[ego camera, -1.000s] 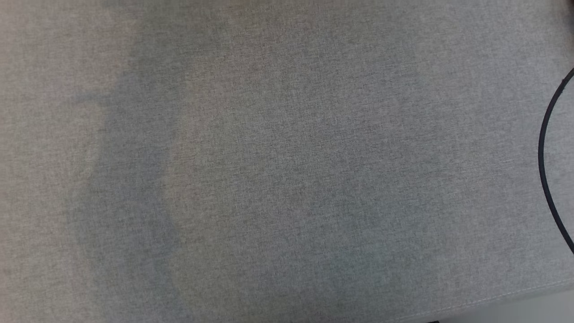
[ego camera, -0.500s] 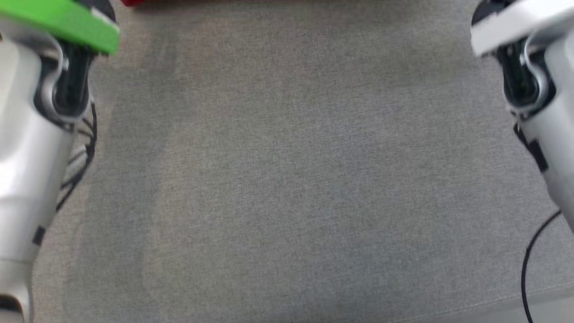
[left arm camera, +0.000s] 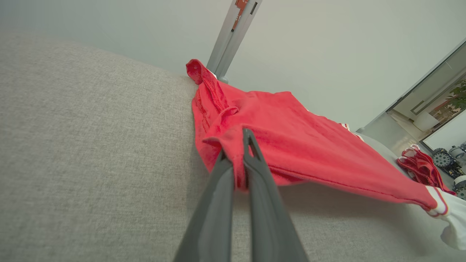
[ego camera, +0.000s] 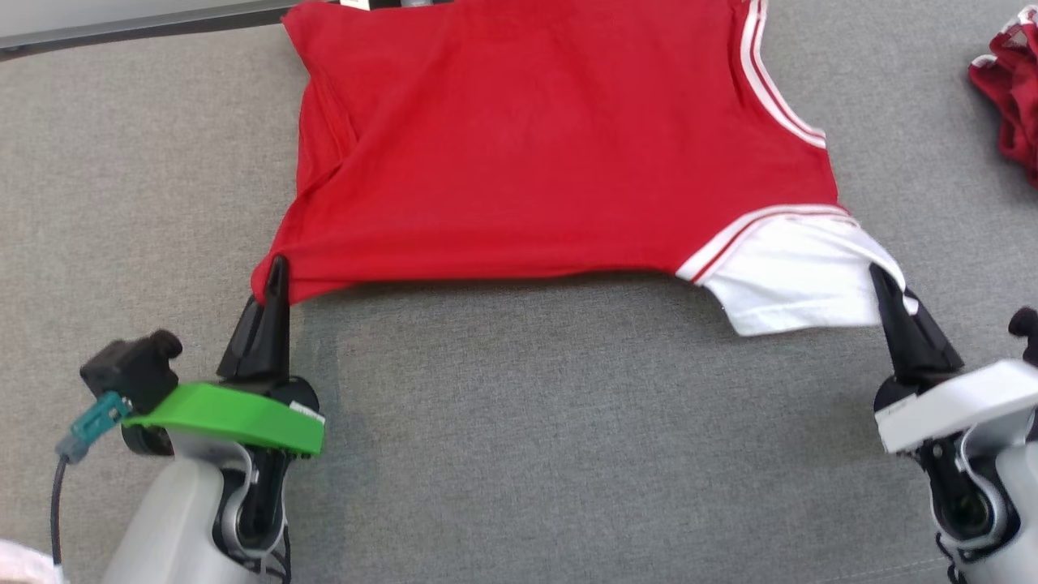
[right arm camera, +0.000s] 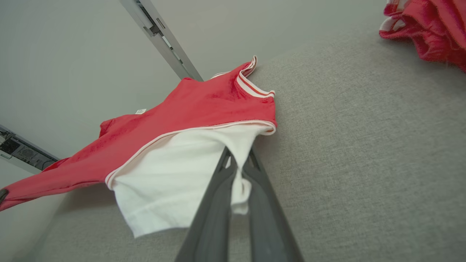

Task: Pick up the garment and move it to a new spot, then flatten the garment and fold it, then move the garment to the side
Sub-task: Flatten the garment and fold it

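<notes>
Garment (ego camera: 527, 146), red with white-striped trim and a white sleeve (ego camera: 795, 284) (lower right), spreads across the grey counter (ego camera: 519, 446), upper centre; left gripper (ego camera: 277, 268) and right gripper (ego camera: 877, 276) each pinch a near corner.

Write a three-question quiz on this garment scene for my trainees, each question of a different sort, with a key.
1. True or false: the left gripper is shut on a red corner of the garment.
2. What does the right gripper pinch? A) the garment's white sleeve B) a black cable C) nothing
3. Fill the gap: a second, crumpled red cloth lies on the grey surface at the upper ____ edge of the head view.
Key: 1 true; 2 A; 3 right.
</notes>
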### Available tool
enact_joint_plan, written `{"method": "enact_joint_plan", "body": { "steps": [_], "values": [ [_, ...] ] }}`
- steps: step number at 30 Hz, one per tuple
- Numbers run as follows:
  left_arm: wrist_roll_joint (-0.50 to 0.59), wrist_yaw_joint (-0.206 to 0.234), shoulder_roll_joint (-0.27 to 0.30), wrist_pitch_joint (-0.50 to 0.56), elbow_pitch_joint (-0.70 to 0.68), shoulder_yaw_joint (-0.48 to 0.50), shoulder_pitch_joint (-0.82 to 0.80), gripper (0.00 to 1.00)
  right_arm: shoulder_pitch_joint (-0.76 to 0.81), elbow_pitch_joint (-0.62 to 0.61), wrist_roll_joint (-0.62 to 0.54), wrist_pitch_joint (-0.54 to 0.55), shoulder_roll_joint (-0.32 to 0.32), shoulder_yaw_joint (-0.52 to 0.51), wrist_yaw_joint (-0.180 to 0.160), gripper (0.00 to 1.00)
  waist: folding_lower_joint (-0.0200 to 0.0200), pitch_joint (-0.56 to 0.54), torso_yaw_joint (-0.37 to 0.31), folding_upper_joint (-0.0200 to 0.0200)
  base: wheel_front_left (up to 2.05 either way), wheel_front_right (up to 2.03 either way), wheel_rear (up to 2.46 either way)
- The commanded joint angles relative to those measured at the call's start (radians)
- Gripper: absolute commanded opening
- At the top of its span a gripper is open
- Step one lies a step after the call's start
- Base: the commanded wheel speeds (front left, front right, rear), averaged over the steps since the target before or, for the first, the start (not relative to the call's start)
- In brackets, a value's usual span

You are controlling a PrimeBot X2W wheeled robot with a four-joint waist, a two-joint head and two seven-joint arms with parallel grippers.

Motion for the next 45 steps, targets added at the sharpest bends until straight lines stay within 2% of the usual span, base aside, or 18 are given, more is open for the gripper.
{"method": "enact_joint_plan", "body": {
  "steps": [1, 7, 13, 21, 29, 37, 45],
  "values": [
    [0.014, -0.005, -0.009, 0.0, -0.008, 0.027, 0.044, 0.0, 0.056, -0.03, -0.029, 0.017, 0.015, -0.025, 0.0, 0.0, 0.0001, -0.035, 0.018, 0.0, 0.0, 0.0, 0.0],
    [0.071, -0.013, -0.032, 0.0, 0.002, 0.046, 0.18, 0.0, 0.255, -0.159, -0.115, 0.123, 0.111, -0.093, 0.0, 0.0, 0.0001, -0.081, 0.024, 0.0, 0.0, 0.0, 0.0],
    [0.115, -0.017, -0.027, 0.0, -0.001, 0.055, 0.262, 0.0, 0.413, -0.267, -0.181, 0.232, 0.186, -0.164, 0.0, 0.0, 0.0001, -0.108, 0.036, 0.0, 0.0, 0.0, 0.0],
    [0.137, -0.021, -0.024, 0.001, 0.006, 0.005, 0.306, 0.0, 0.504, -0.339, -0.214, 0.322, 0.269, -0.244, 0.0, 0.0, 0.0001, -0.124, 0.047, 0.0, 0.0, 0.0, 0.0],
    [0.151, -0.022, -0.03, 0.0, 0.014, -0.01, 0.269, 0.0, 0.428, -0.294, -0.194, 0.346, 0.3, -0.301, 0.0, 0.0, 0.0001, -0.129, 0.054, 0.0, 0.0, 0.0, 0.0],
    [0.17, -0.023, -0.019, 0.005, 0.024, -0.036, 0.203, 0.0, 0.267, -0.235, -0.199, 0.37, 0.263, -0.292, 0.0, 0.0, 0.0001, -0.114, 0.057, 0.0, 0.0, 0.0, 0.0],
    [0.184, -0.024, -0.003, 0.036, 0.042, -0.079, 0.108, 0.0, 0.045, -0.095, -0.189, 0.386, 0.223, -0.266, 0.0, 0.0, 0.0001, -0.093, 0.066, 0.0, 0.0, 0.0, 0.0]
  ]
}}
